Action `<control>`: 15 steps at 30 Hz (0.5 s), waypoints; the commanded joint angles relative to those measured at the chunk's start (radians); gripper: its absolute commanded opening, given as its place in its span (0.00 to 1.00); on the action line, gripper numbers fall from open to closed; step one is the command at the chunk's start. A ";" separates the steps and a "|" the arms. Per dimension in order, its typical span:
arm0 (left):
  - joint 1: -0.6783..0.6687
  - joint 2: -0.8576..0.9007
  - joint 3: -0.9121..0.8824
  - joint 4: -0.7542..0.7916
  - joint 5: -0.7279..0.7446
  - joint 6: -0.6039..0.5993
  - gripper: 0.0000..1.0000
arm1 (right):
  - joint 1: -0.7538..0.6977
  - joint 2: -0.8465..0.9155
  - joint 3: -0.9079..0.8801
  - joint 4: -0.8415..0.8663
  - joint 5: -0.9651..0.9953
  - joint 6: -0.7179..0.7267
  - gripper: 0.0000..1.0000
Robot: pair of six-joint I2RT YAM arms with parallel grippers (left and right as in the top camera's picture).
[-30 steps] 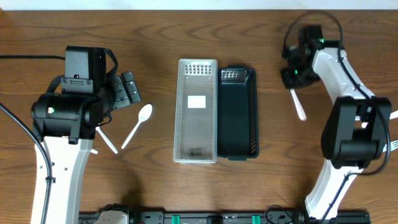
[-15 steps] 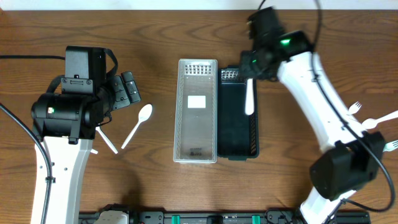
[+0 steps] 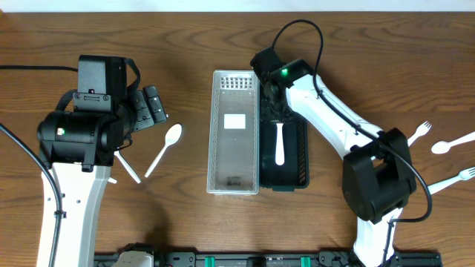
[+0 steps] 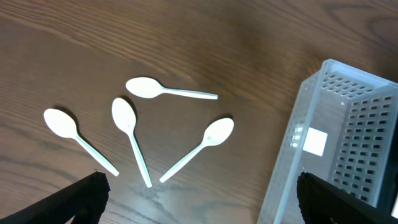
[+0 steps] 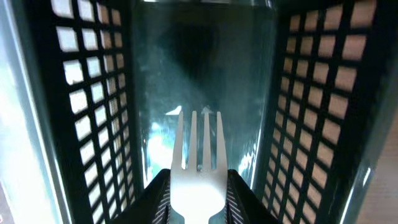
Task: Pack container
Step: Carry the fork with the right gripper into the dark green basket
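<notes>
A black mesh container point(image 3: 292, 174) stands beside a clear one point(image 3: 236, 170) in mid-table. My right gripper point(image 3: 272, 102) reaches down into the black container point(image 5: 87, 99), opening to release a white fork point(image 5: 199, 158). The fork's head sits between the fingers and its handle point(image 3: 279, 145) stretches above the container floor. Four white spoons point(image 4: 127, 118) lie on the wood under my left gripper point(image 4: 199, 208), which hangs open and empty above them, left of the clear container point(image 4: 339, 137). In the overhead view the left gripper point(image 3: 152, 107) sits just above one spoon point(image 3: 165, 147).
Two more white forks point(image 3: 451, 144) and a white spoon lie on the wood at the far right edge. The left arm's body covers part of the spoon group in the overhead view. Both containers stand side by side, touching.
The right arm swung from the right side of the table across to the black container, carrying the fork, and lowered it inside. The left arm stayed still.
</notes>
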 commanded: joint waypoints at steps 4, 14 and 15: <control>0.005 0.004 0.019 -0.003 -0.031 0.016 0.98 | -0.048 -0.039 0.107 -0.006 0.024 -0.125 0.75; 0.005 0.004 0.019 -0.003 -0.031 0.016 0.98 | -0.295 -0.133 0.245 -0.147 0.106 0.006 0.81; 0.005 0.004 0.019 -0.003 -0.031 0.016 0.98 | -0.336 -0.133 0.242 -0.160 0.107 0.041 0.81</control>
